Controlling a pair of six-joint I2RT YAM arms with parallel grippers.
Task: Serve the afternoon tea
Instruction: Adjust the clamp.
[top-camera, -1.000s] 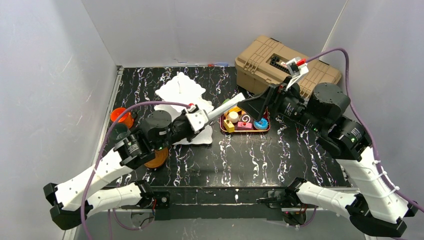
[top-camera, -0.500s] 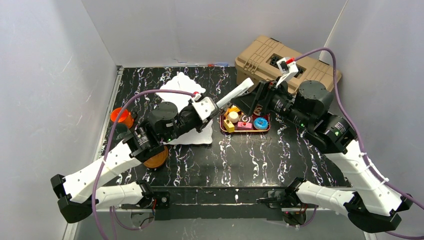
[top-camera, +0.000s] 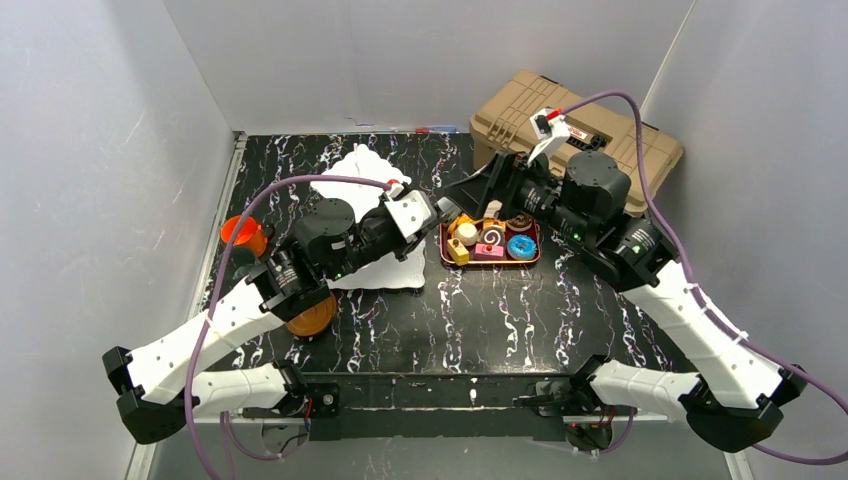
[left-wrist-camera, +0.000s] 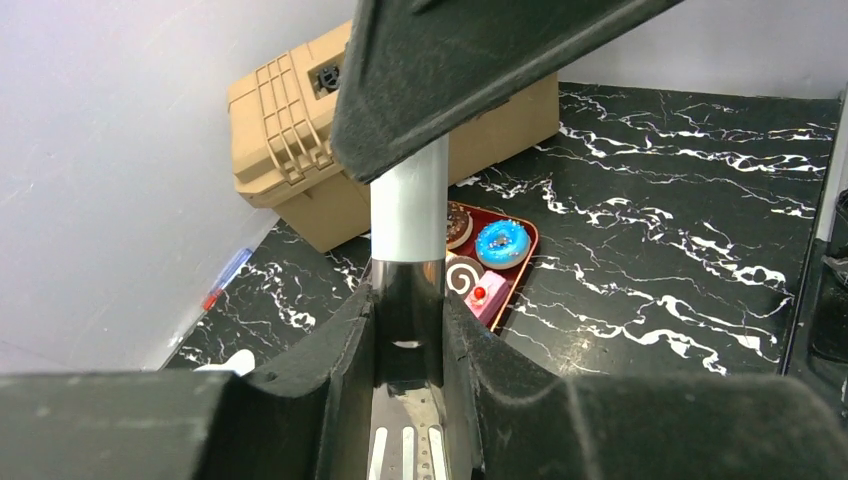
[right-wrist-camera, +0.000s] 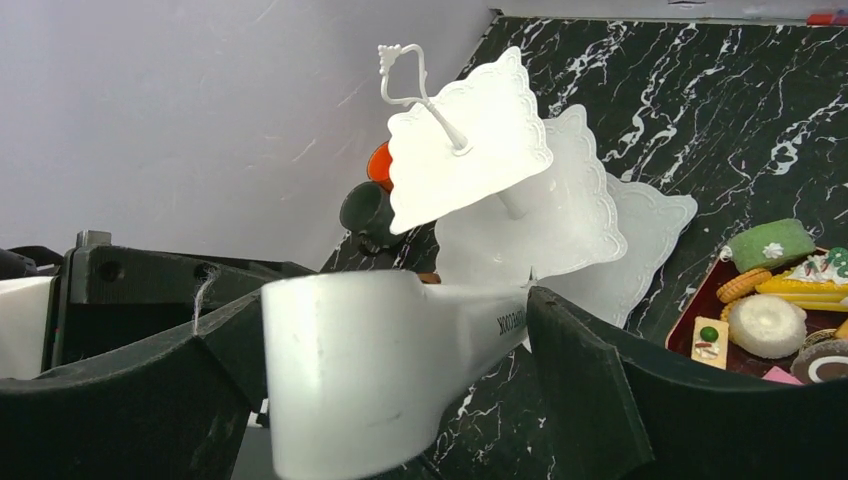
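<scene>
The left tool (left-wrist-camera: 405, 300) grips the slotted spatula; the right tool (right-wrist-camera: 400, 350) stands wide around its far end. Mid-table close by sit the pastries (top-camera: 490, 245), the stand (top-camera: 358, 165) back left, open table (top-camera: 500, 320) along the near edge.

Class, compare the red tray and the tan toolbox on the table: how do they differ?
The red tray is shallow and open, showing toy pastries; the tan toolbox is deep with its lid shut. The tray is much smaller than the toolbox. Both sit on the black marbled table, near each other.
</scene>
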